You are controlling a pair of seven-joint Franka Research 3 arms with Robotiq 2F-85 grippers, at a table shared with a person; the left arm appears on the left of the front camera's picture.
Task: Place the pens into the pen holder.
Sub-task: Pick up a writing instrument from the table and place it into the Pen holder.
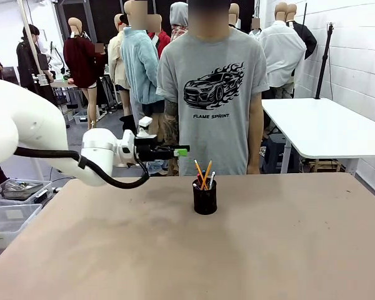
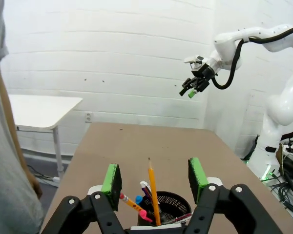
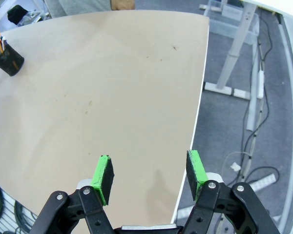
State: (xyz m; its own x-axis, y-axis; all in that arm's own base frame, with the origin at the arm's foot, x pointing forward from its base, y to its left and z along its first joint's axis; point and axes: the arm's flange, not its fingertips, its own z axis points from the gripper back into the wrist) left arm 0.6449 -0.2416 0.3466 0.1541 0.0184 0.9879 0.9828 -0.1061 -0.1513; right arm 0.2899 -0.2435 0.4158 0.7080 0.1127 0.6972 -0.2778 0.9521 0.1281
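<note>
The pen holder (image 1: 204, 197), a small black mesh cup, stands on the table (image 1: 269, 250) a little past the middle. Several pens (image 1: 203, 174) stick up out of it, among them a yellow-orange pencil (image 2: 153, 192) and a whitish one. My left gripper (image 1: 180, 151) hovers above and to the left of the cup. In its wrist view the left gripper (image 2: 155, 178) is open, with the holder (image 2: 173, 204) below its green pads and nothing held. My right gripper (image 3: 150, 174) is open and empty, high over the table's edge, far from the holder (image 3: 9, 60). The right gripper (image 2: 190, 90) also shows in the left wrist view, raised.
A person in a grey T-shirt (image 1: 212, 94) stands at the far edge of the table, hands down. A white table (image 1: 328, 128) stands at the back right. Clear bins (image 1: 9, 206) sit off the table's left side. Cables lie on the floor (image 3: 254, 146).
</note>
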